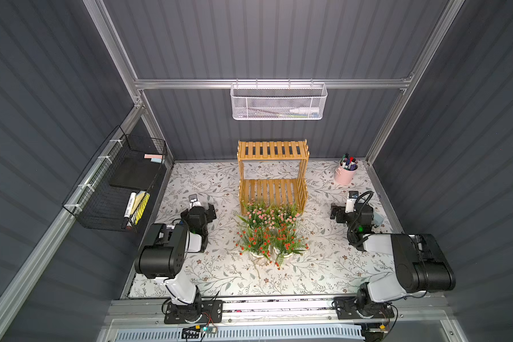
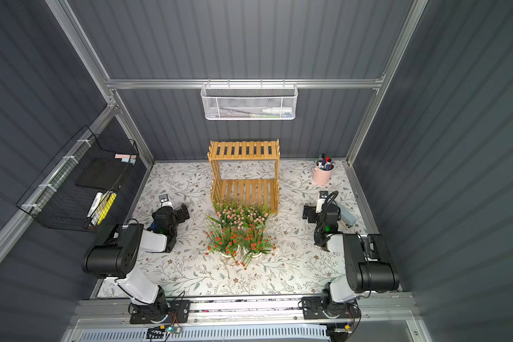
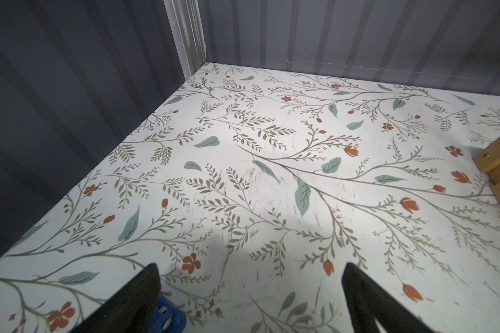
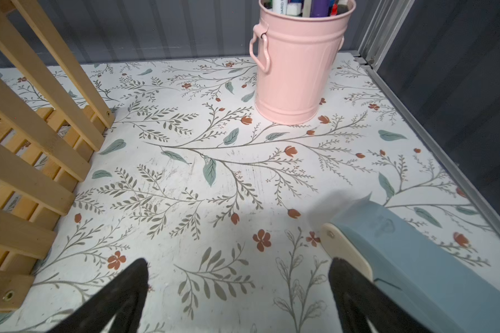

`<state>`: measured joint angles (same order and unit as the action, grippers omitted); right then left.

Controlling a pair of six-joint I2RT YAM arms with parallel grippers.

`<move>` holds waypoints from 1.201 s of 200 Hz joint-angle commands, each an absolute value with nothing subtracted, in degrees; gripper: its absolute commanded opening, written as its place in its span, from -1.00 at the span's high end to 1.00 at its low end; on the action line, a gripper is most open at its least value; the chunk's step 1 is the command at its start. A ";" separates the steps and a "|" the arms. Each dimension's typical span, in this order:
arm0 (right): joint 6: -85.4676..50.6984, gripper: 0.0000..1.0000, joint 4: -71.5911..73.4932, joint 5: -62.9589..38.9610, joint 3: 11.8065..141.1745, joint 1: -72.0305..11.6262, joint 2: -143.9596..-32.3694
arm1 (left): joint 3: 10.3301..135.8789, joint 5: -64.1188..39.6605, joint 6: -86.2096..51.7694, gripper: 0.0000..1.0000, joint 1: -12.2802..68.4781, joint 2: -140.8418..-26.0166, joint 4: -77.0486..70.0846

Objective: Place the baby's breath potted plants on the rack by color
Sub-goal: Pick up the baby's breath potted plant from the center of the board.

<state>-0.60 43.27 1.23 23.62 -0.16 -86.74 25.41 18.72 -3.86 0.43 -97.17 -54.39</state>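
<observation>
Top views both show the four potted plants [image 1: 271, 229] bunched on the flowered table [image 1: 214, 275], just in front of the rack's [image 1: 273, 149] lower tier and not on it. The pink-flowered plants [image 2: 239, 214] stand nearer the rack, the red-flowered plants [image 2: 240, 239] nearer the arm bases. Foliage hides the pink pair's pots; only slivers of the red pair's white pots [image 1: 256, 256] show.

The left gripper [image 3: 250, 268] sits low over bare table to the plants' left, jaws spread wide around nothing. Something blue [image 3: 168, 314] under it is cut off and cannot be identified. The right gripper [image 4: 238, 263], on the plants' other side, is likewise spread wide and holds nothing, with what looks like a blue-grey stapler [image 4: 401, 253] just beside one finger.

In the right wrist view a pen in the pink cup [image 4: 292, 72] reads "BOARD"; the rest is cut off. Marker print in the black wire basket [image 1: 116, 189] is too small to read, as is anything in the white mesh basket [image 1: 279, 102].
</observation>
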 commanded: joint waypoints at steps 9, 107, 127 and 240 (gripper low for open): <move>0.27 -0.98 44.82 0.39 24.33 -0.36 -86.94 | 26.41 19.44 -4.66 -0.99 0.00 -97.91 -55.46; 0.29 -0.98 44.82 0.52 24.30 -0.35 -86.97 | 26.45 19.44 -4.66 -0.99 0.00 -97.91 -55.46; 0.28 -0.98 44.86 0.48 24.28 -0.35 -87.01 | 26.45 19.48 -4.66 -0.99 0.00 -97.91 -55.46; -0.53 -0.98 46.49 3.72 23.31 -0.30 -84.07 | 30.66 20.99 -5.23 -0.99 0.00 -94.97 -45.58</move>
<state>-0.60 43.77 1.85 23.59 -0.16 -86.72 25.69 18.90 -3.88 0.27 -97.14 -53.82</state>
